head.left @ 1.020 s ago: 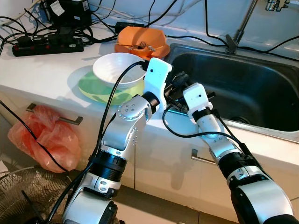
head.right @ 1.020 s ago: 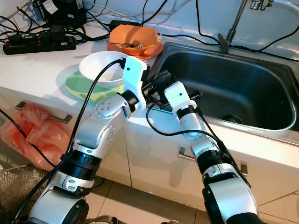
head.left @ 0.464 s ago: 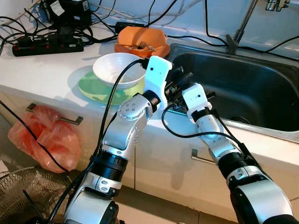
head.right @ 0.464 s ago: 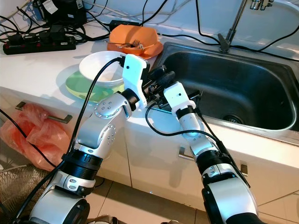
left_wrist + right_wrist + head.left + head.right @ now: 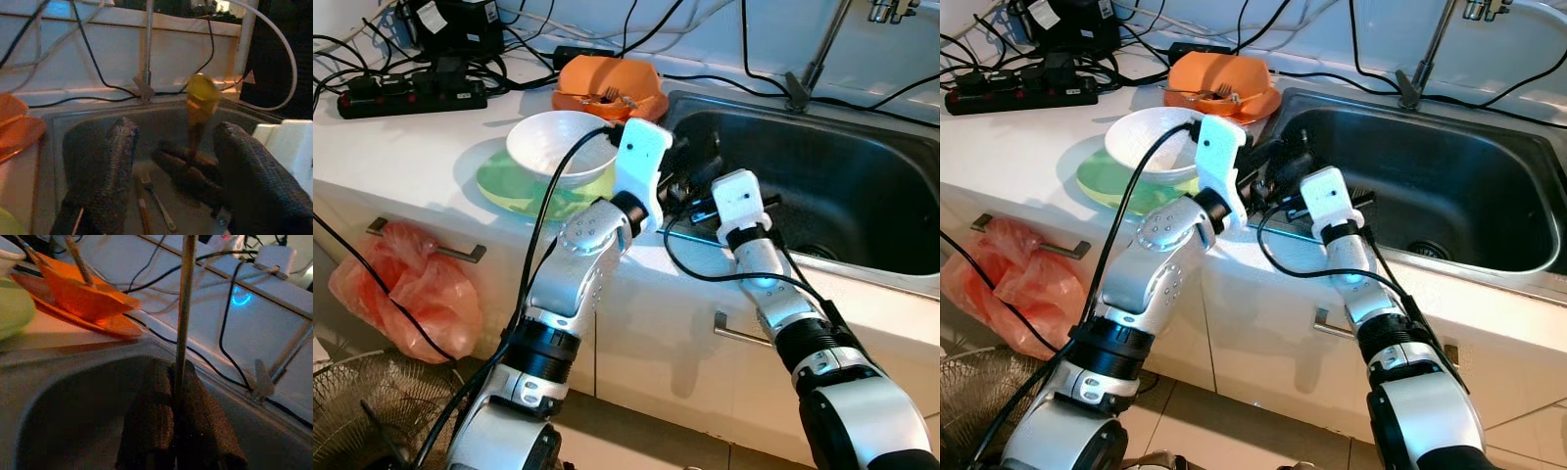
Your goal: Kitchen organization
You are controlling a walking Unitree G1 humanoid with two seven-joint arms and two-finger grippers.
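Right tool [image 5: 178, 423] clamped shut on thin metal-handled utensil [image 5: 185, 308], held upright over left rim of steel sink [image 5: 822, 186]. Left tool [image 5: 168, 166] wide open, empty, just beside it. Fork [image 5: 156, 200] on sink floor.

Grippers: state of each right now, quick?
Left gripper: open, holding nothing, over the near edge of the sink.
Right gripper: shut on a thin utensil handle, over the sink.

Yellow-headed utensil [image 5: 200, 105] stands upright over the sink [image 5: 862, 186].
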